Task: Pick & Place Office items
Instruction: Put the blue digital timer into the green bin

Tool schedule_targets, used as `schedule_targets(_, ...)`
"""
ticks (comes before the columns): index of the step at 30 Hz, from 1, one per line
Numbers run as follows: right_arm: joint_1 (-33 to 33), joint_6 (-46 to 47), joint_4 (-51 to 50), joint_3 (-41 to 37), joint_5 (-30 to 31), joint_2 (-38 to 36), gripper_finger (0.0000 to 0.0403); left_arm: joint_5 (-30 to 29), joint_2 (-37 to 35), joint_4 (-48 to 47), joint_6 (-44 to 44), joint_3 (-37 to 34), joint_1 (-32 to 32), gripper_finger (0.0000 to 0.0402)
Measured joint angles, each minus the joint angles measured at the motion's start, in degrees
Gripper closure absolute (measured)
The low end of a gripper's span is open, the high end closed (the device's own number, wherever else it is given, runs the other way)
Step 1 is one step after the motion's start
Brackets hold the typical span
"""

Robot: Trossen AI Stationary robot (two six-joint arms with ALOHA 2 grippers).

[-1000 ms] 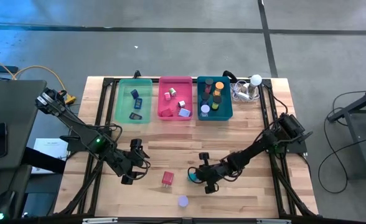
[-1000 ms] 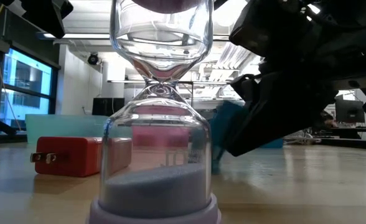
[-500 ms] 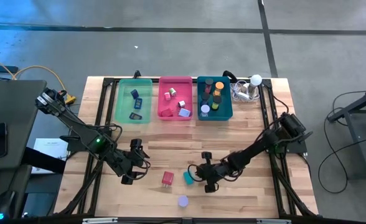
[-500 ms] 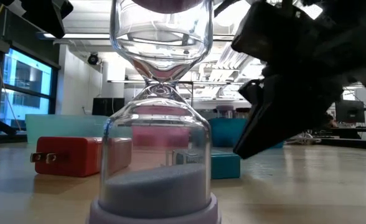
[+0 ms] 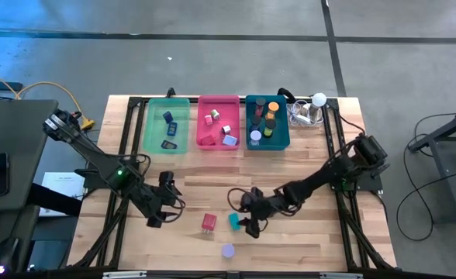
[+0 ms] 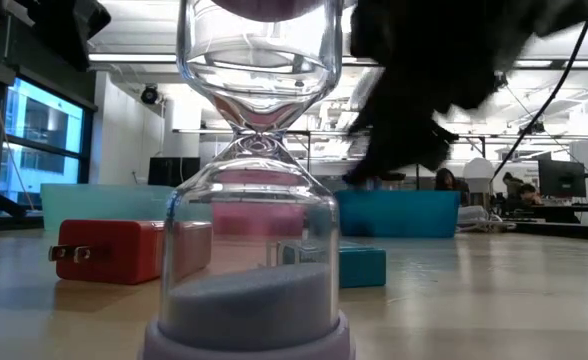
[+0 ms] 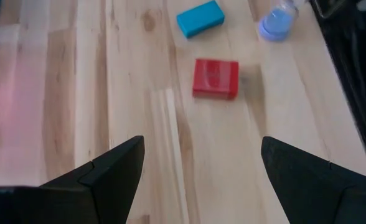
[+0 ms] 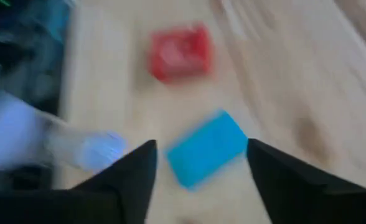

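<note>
A small teal block (image 5: 234, 221) lies flat on the bare wood of the table (image 5: 313, 170), a smooth rectangular piece with no markings I can see. I use it as my landmark. Just to its left, apart from it, sits a red block (image 5: 209, 223) with two metal prongs on one end, like a plug adapter. Nearer the front edge than the teal block stands a clear hourglass (image 5: 227, 250) with a lavender base and lavender sand.

My right claw (image 5: 244, 216) hovers just to the right of the teal block, its fingers spread apart and holding nothing; the block lies free between and ahead of them. My left claw (image 5: 160, 209) waits well to the left of the teal block, beyond the red one, fingers wide apart and empty.

Far behind the teal block, three trays stand in a row: green (image 5: 152, 132), pink (image 5: 203, 128) and teal (image 5: 284, 128), each holding small pieces.
</note>
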Motion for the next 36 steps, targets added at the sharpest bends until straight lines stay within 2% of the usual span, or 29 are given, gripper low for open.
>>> schedule_targets(2, -0.3, 0.2, 0.3, 2.9, -1.8, -0.2, 0.0139, 2.0, -1.7, -1.9, 1.1, 0.0, 0.6, 0.0086)
schedule_targets(5, -0.1, -1.1, -3.7, 7.9, -0.9, -0.3, 0.0122, 3.3, -4.8, -5.8, 1.9, 0.0, 1.3, 0.0086)
schedule_targets(10, 0.1, -1.1, -16.5, 17.8, 3.6, -0.3, 0.0131, 3.7, -10.0, -12.8, 1.8, 0.0, 1.3, 0.0086)
schedule_targets(16, 0.0, 2.3, -23.3, 24.6, 4.0, 2.4, 0.0145, 3.7, -14.8, -14.8, 1.7, 0.0, 1.3, 0.0086)
schedule_targets(23, -0.3, 11.7, -26.6, 25.2, 2.9, 6.7, 0.0149, 3.7, -16.7, -16.8, 1.7, 0.0, 0.9, 0.0086)
schedule_targets(28, -0.9, 14.4, -26.7, 25.2, -1.7, 10.3, 0.0149, 3.9, -16.3, -18.5, 2.1, 0.0, 0.0, 0.0086)
schedule_targets(36, -2.5, 18.5, -28.6, 25.2, -3.1, 11.9, 0.0149, 3.8, -16.3, -18.6, 4.5, 0.0, -0.9, 0.0086)
